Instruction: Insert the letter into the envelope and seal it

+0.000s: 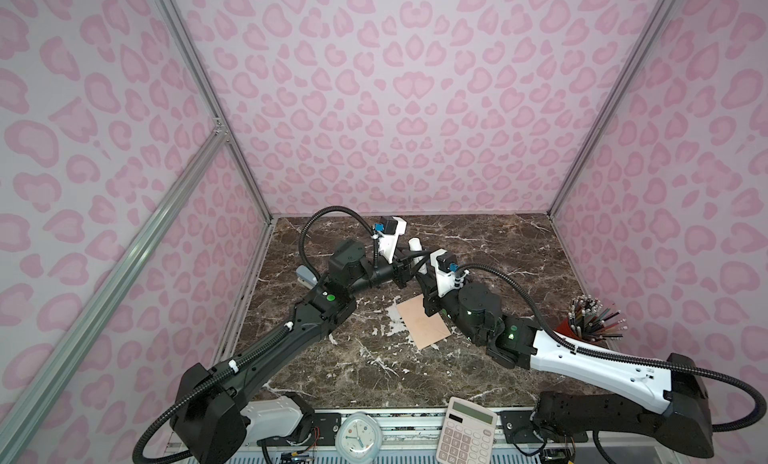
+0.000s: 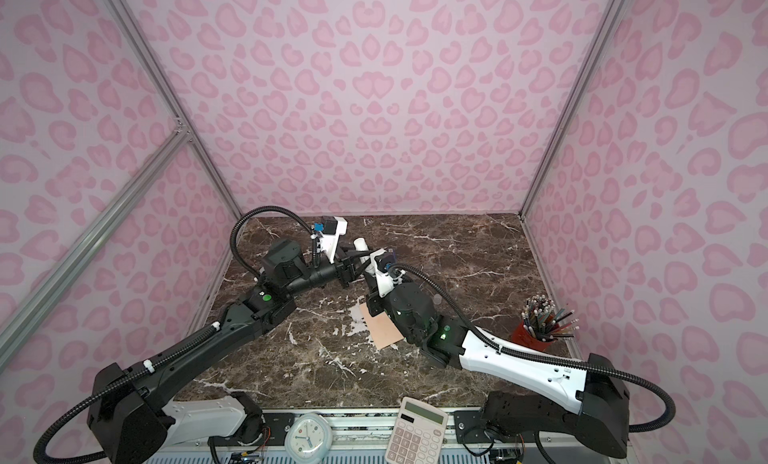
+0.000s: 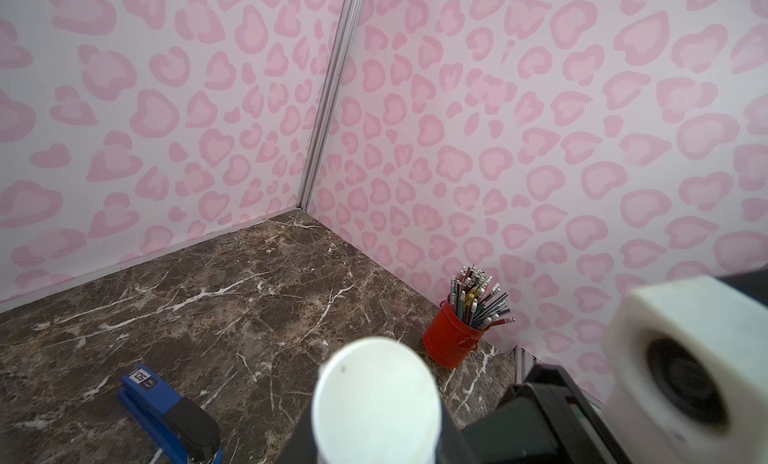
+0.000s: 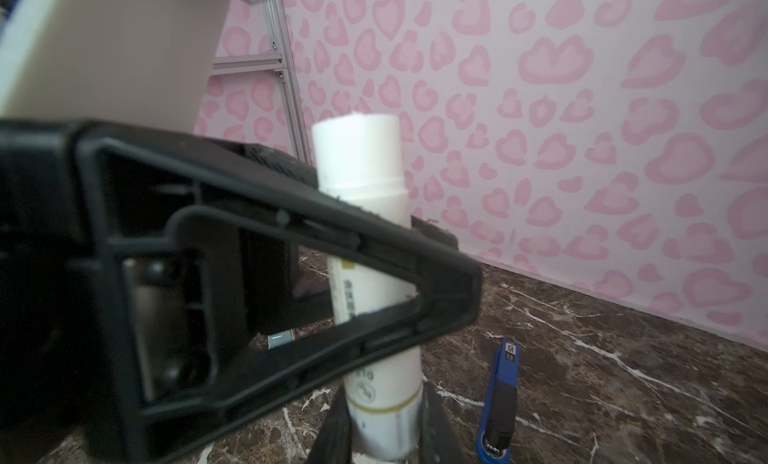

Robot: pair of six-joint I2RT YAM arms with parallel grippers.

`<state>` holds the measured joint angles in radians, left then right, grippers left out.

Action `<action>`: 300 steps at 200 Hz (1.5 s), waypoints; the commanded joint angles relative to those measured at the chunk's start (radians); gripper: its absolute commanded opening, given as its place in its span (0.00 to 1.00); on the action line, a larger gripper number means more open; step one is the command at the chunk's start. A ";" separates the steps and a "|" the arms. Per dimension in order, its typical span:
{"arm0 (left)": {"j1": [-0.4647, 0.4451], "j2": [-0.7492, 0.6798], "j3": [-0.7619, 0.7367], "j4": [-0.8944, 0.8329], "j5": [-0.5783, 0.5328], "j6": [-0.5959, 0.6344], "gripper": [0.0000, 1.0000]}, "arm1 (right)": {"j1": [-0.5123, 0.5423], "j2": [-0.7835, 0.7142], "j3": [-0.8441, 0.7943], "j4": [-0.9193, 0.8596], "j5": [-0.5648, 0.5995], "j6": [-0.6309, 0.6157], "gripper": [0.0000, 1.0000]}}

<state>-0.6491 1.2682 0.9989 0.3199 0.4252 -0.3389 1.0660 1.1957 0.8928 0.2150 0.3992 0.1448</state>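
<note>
In both top views, the envelope [image 1: 422, 325] [image 2: 384, 327] is lying flat near the middle of the table [image 1: 498, 254], with its right side tucked under the right arm's wrist. The letter is not showing anywhere and is probably inside. The envelope is thin, light paper, likely to slide and bend, so pinning a corner flat while working the flap looks wisest. Behind it, toward the table's back edge, the left end effector [image 1: 409, 257] and right end effector [image 1: 421, 275] are meeting on a white glue stick [image 1: 416, 245], which is raised off the table.

In the left wrist view, the stick's round end is filling the foreground. Dark fingers [image 3: 301, 445] are hugging its sides, clamped on it. A blue stapler [image 3: 166, 408] and a red pencil cup [image 3: 451, 341] are sitting beyond.

In the right wrist view, the left end effector's fingers [image 4: 332, 242] are pressing on the tube's middle, gripping it. The right's are holding its base.
</note>
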 commanded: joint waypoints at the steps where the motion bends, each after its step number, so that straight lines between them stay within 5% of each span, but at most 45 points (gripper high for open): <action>1: 0.006 0.012 -0.005 0.024 -0.199 0.017 0.04 | 0.023 -0.001 0.007 0.144 -0.021 -0.028 0.17; 57: 0.008 -0.006 0.030 -0.017 -0.223 0.023 0.04 | 0.011 -0.067 -0.048 0.042 -0.014 -0.121 0.33; 106: 0.053 -0.037 0.019 0.027 -0.167 0.002 0.04 | -0.103 -0.178 -0.144 -0.060 -0.250 -0.162 0.50; 160: 0.173 -0.027 -0.028 0.235 0.202 -0.173 0.04 | -0.272 -0.207 -0.124 -0.054 -0.577 -0.127 0.50; 204: 0.182 0.028 0.007 0.321 0.481 -0.274 0.04 | -0.323 -0.140 -0.041 -0.038 -0.837 -0.062 0.50; 300: 0.183 0.076 0.024 0.410 0.680 -0.396 0.04 | -0.365 -0.073 0.032 0.008 -1.075 0.047 0.49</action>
<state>-0.4679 1.3422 1.0142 0.6621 1.0485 -0.7078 0.7017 1.1107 0.9081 0.1833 -0.6075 0.1684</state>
